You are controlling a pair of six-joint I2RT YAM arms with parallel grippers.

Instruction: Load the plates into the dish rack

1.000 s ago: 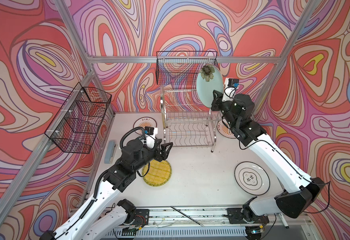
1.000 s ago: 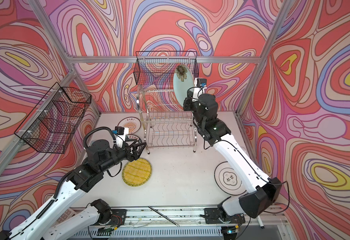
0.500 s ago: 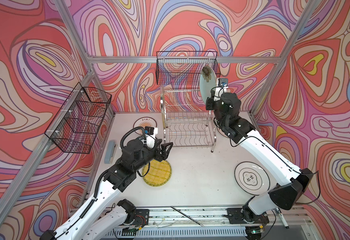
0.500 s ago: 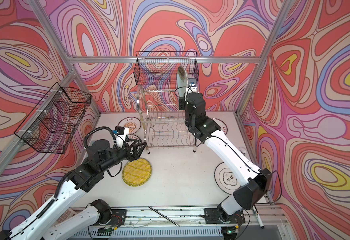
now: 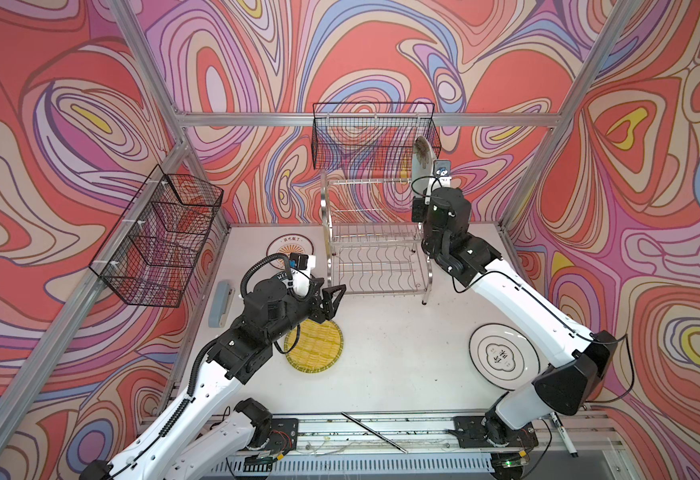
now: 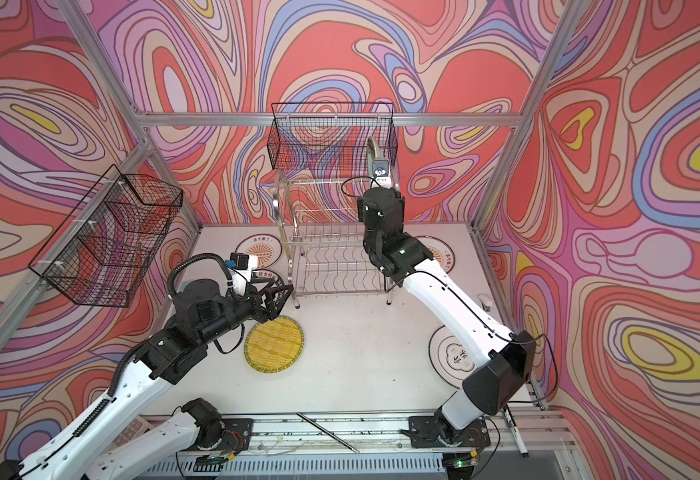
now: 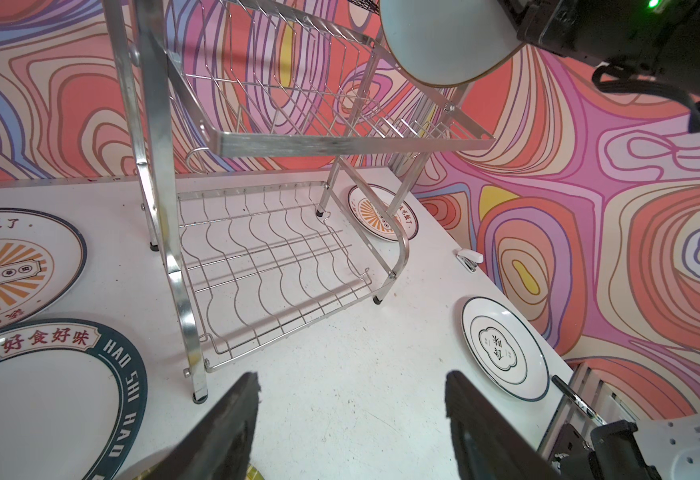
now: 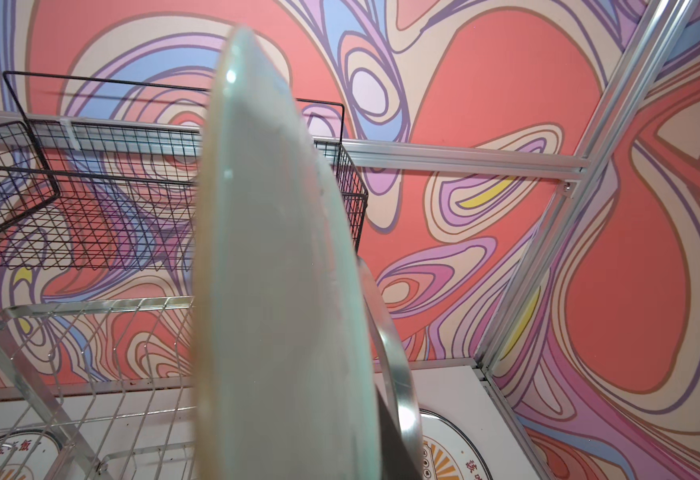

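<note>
The right fingers (image 8: 394, 449) pinch the pale aqua plate (image 8: 273, 291) by its rim, upright and edge-on over the 3 o'clock end of the upper tier of the dish rack (image 5: 375, 239); a second ago it faced the top views broadside. The left fingers (image 7: 223, 428) stay wide and empty above the table (image 5: 381, 353), between the rack and the yellow plate (image 5: 314, 348) at its 7 o'clock. Flat on the table, the green-rimmed plate (image 7: 128, 399) at 8 o'clock reads "HAO SHI HAO" and 好食好味, one sunburst plate (image 6: 256, 251) at 9 o'clock reads "飯了", another sunburst plate (image 6: 441, 257) lies at 3 o'clock, and the black-ringed plate (image 5: 502, 359) at 4 o'clock.
</note>
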